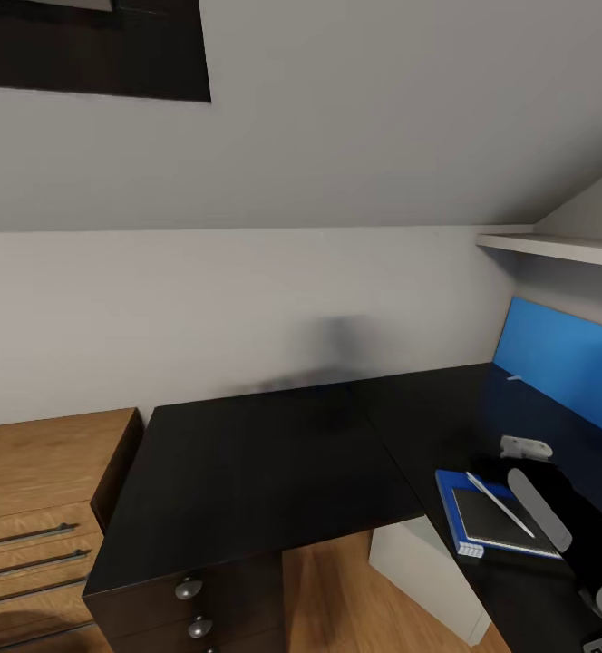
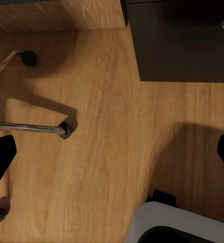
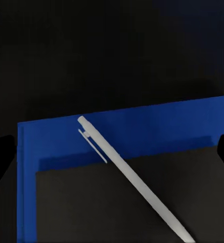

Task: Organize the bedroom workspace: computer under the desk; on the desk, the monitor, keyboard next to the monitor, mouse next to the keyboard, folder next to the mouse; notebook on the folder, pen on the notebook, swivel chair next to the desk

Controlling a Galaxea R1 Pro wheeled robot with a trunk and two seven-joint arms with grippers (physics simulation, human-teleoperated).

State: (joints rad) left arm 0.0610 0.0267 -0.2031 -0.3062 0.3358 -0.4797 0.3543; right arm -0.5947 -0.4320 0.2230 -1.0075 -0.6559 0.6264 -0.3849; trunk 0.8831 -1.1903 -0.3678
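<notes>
On the right wing of the glossy black desk (image 1: 256,472) lies the blue folder (image 1: 448,499). The dark notebook (image 1: 493,526) is stacked on it, and the white pen (image 1: 499,503) rests diagonally on the notebook. My right arm (image 1: 541,508) hangs just above this stack. In the right wrist view my right gripper (image 3: 112,157) is open, its black fingertips (image 3: 0,159) far apart on either side of the pen (image 3: 132,177), which lies free on the notebook (image 3: 91,207). My left gripper (image 2: 112,157) is open over the wooden floor, near the swivel chair's chrome base (image 2: 28,128).
A light wooden drawer chest (image 1: 38,508) stands left of the desk. The desk's drawers with silver knobs (image 1: 189,589) face me, and a white panel (image 1: 419,562) shows under the desktop. A blue back panel (image 1: 564,358) and a white shelf (image 1: 555,245) are on the right. Chair casters (image 2: 66,130) sit on the floor.
</notes>
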